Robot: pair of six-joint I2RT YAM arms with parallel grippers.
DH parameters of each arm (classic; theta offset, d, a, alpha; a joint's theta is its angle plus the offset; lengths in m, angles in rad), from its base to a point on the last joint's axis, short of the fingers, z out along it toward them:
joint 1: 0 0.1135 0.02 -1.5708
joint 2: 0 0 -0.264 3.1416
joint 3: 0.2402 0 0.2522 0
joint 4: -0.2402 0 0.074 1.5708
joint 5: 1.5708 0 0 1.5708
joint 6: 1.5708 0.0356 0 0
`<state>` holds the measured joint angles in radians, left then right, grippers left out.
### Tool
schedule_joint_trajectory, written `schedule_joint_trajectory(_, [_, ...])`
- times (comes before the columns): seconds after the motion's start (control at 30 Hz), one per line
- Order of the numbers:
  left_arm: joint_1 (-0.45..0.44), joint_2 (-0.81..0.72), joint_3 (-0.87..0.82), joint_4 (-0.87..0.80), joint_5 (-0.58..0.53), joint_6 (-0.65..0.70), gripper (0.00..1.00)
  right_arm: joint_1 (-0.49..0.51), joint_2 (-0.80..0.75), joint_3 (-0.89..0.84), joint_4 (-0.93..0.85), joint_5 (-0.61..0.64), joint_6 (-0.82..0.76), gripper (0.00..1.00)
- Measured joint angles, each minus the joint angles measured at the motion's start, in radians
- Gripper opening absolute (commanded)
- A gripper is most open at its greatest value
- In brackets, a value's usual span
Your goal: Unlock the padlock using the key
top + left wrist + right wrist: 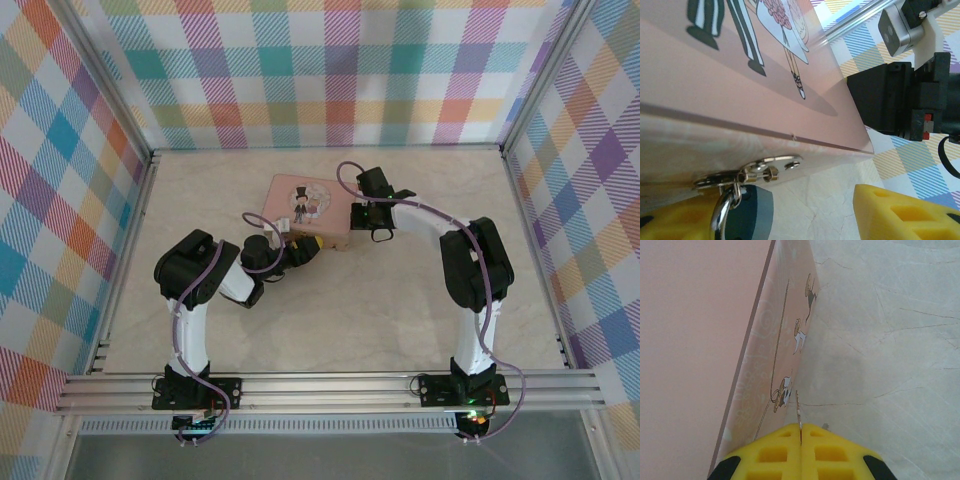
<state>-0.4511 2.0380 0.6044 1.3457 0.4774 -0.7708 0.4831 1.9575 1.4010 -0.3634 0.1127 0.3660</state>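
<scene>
The padlock (752, 217) hangs by its shackle (720, 215) from a hasp (750, 172) on the near side wall of the tin (300, 205). It sits well above the tabletop (890, 340). The left fingers (900, 210) are spread around it. One finger is right against the dark body and the other stands well apart, so nothing is clamped.

The key (798, 412) is with the other arm. The right fingers (830, 450) are pressed together on it, and only a thin sliver pokes out past their tips. It points forward along another wall of the tin, just beside that wall and above the tabletop.

In the top view the right arm sits at the tin's right end and the left arm at its near edge, by the lock. The key therefore lies around a corner of the tin from the padlock. The padlock's long axis appears to run down from the hasp. Its lower end is cut off in the left wrist view, so which way the keyhole faces cannot be told. The left arm is nearer to steady the lock; the right probably has to bring the key round the corner and line it up with that axis.
</scene>
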Motion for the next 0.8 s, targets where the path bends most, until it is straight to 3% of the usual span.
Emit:
schedule_joint_trajectory(0.13, [0.001, 0.000, 0.003, -0.019, -0.016, -0.004, 0.44, 0.001, 0.000, 0.000, 0.000, 0.000, 0.000, 0.00])
schedule_joint_trajectory(0.63, [0.040, -0.002, -0.032, -0.025, -0.024, -0.027, 0.43, 0.004, 0.000, 0.000, 0.000, -0.001, 0.000, 0.00])
schedule_joint_trajectory(0.8, [0.062, -0.005, -0.047, -0.035, -0.026, -0.027, 0.37, 0.005, 0.000, 0.000, 0.000, -0.001, 0.000, 0.00])
